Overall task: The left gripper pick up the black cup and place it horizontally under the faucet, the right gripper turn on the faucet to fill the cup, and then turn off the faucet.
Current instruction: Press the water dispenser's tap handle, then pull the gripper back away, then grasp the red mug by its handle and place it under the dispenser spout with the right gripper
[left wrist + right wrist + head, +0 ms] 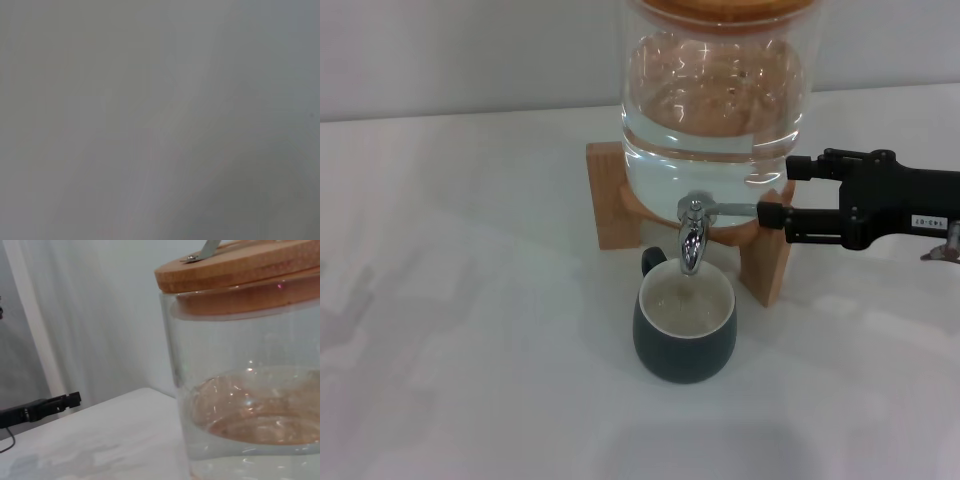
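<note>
The black cup (pixel 684 328) stands upright directly beneath the faucet (pixel 692 237), apparently part-filled; the right gripper (pixel 775 192), fingers spread about the lever tip beside the faucet, has shut-off outstanding; the left gripper is out of view.

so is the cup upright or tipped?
Upright: the cup stands on its base under the faucet, rim up, liquid inside. Right gripper at the lever.
</note>
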